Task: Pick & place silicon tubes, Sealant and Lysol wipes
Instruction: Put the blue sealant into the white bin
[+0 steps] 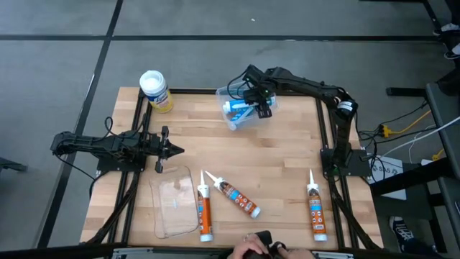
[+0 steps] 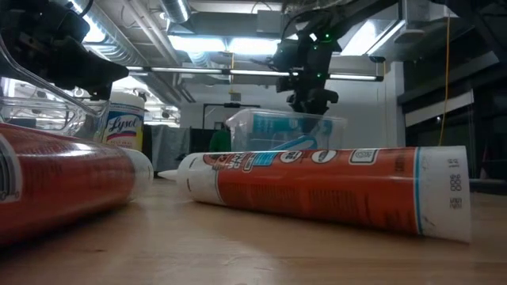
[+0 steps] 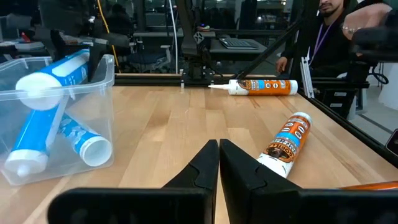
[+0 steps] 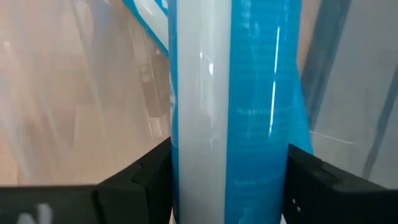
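A clear bin (image 1: 231,119) stands at the table's far middle with blue silicon tubes (image 3: 79,140) lying in it. My right gripper (image 1: 260,108) reaches steeply down into the bin, shut on one blue-and-white tube (image 4: 230,93). My left gripper (image 1: 172,150) waits shut and level over the table's left side, touching nothing. The yellow Lysol wipes canister (image 1: 154,90) with its white lid stands upright at the far left corner. Three orange sealant tubes (image 1: 205,208) (image 1: 237,196) (image 1: 316,212) lie flat along the near side. My right gripper pinches the blue tube's round body (image 4: 186,155) between its two fingers (image 4: 140,180), one on each side. The fingers come from above, pointing steeply down, and lie across the tube. The tube (image 3: 59,73) sits tilted inside the bin; whether its lower end rests on the other tubes I cannot tell.
A clear lid (image 1: 175,201) lies flat on the near left, beside the orange tubes. A person's hand (image 1: 253,248) shows at the near edge, and a person (image 3: 329,37) stands beyond the table's right side. Bare wood lies between the bin and the orange tubes.
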